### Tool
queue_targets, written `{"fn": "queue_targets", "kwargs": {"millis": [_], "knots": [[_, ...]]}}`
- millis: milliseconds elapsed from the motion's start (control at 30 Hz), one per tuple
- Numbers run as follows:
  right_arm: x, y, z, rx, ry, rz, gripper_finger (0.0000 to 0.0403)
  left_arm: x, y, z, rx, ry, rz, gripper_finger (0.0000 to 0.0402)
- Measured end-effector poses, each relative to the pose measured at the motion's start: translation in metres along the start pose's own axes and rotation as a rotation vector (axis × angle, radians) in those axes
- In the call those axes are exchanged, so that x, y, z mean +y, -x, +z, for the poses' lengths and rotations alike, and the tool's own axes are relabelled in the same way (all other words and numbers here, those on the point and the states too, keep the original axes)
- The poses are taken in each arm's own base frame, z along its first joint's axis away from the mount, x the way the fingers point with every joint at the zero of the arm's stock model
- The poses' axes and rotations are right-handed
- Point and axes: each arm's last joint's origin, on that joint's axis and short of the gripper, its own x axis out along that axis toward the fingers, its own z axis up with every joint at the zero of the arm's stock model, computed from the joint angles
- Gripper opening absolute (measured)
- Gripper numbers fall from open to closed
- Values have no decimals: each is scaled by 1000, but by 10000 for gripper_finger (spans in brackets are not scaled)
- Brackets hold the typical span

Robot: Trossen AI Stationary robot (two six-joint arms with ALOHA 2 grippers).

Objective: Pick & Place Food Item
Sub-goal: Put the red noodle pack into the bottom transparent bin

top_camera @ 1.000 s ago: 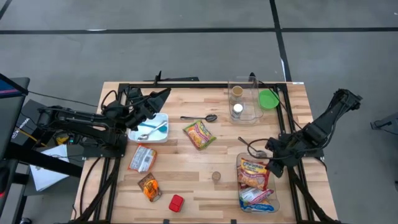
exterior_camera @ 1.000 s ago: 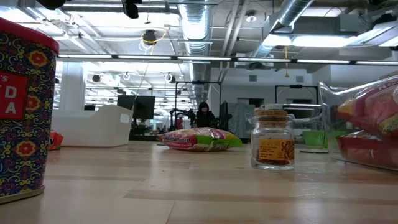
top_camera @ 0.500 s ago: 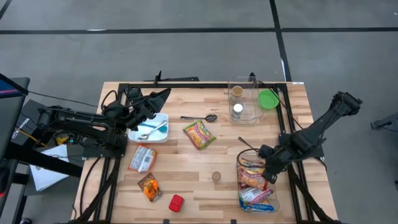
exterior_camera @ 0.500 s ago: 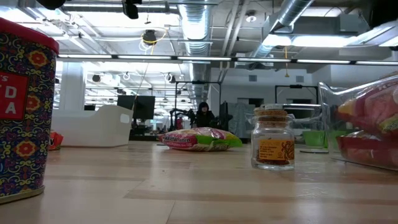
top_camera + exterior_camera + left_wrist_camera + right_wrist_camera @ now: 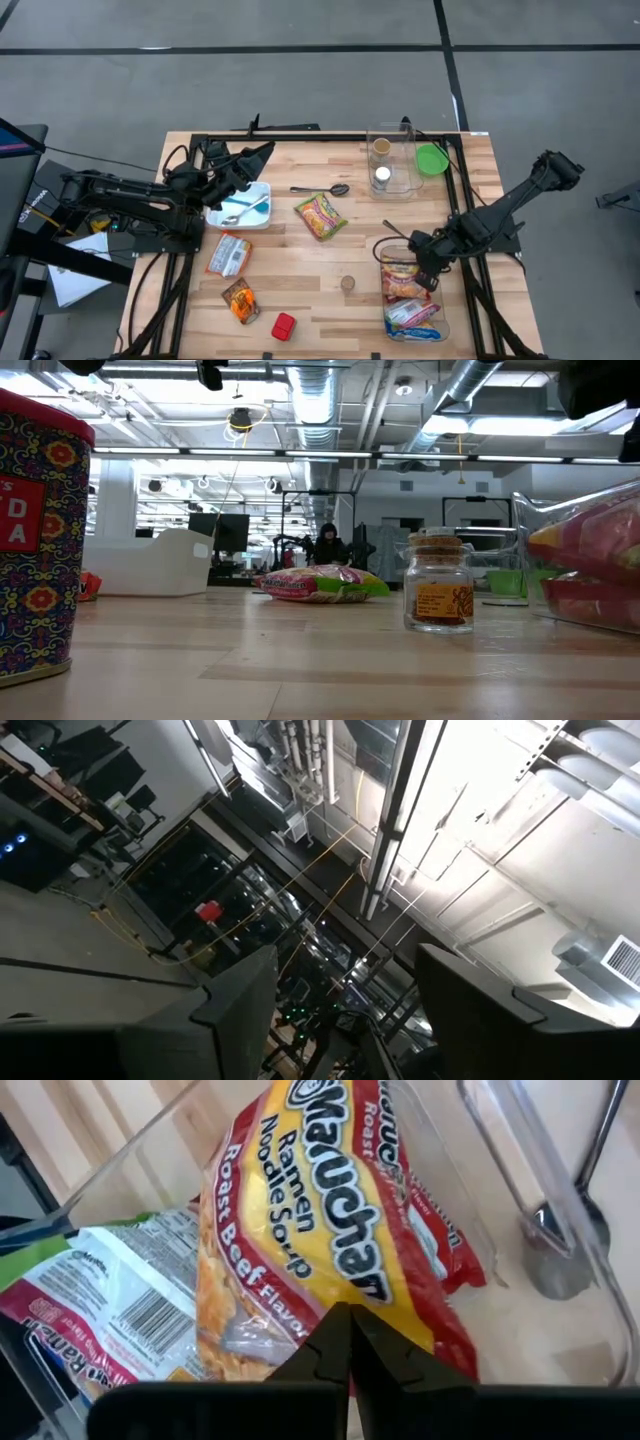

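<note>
A yellow-and-red ramen packet [image 5: 320,1210] lies on top of the other packets in a clear container [image 5: 383,300] at the table's near right. It also shows in the high view [image 5: 403,277] and the low view [image 5: 590,545]. My right gripper [image 5: 346,1342] is shut and points steeply down into the container, its tips on this packet. My left gripper [image 5: 345,995] is held up over the white tray [image 5: 262,190] at the left. It is open, points up at the ceiling and has nothing between its fingers. My right gripper meets the ramen packet's top face near one end [image 5: 300,1320] with its shut fingertips, coming from above and slanting down. The packet lies inside the container on the other packets. Whether any wrapper is caught between the tips I cannot tell.
A barcode-printed packet [image 5: 110,1300] lies under the top one. A spoon [image 5: 398,236] lies just beyond the container's far wall. A green-and-pink packet [image 5: 320,215], a small jar [image 5: 347,283], two more packets [image 5: 230,255], a red tin [image 5: 284,326] and a far clear bin [image 5: 390,165] stand on the table.
My right gripper has come down and toward the table's left, over and into the clear container, tipping more steeply downward. In the low view the top packet has shifted, and its yellow edge now lies lower and flatter.
</note>
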Motion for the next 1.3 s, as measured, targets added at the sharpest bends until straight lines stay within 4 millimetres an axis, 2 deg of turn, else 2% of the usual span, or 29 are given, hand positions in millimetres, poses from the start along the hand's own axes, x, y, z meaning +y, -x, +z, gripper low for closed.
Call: {"fn": "queue_targets", "kwargs": {"millis": [300,467,700,933,1033,1200,1300], "knots": [[-7,0,3,25,-35,-36,0,0,0,0,0,7,-1,232],[-18,-15,0,67,-52,-60,0,0,0,0,0,8,-1,232],[-21,-17,1,45,-24,-85,0,0,0,0,1,31,-2,232],[-26,-27,-7,83,-40,-100,0,0,0,0,3,34,-4,232],[-21,-21,-8,59,-57,-86,0,0,0,0,3,33,-4,232],[-10,3,-7,-69,-82,-24,0,1,0,-1,11,28,3,232],[-3,10,-10,-113,-56,46,0,1,0,-2,20,23,10,232]]}}
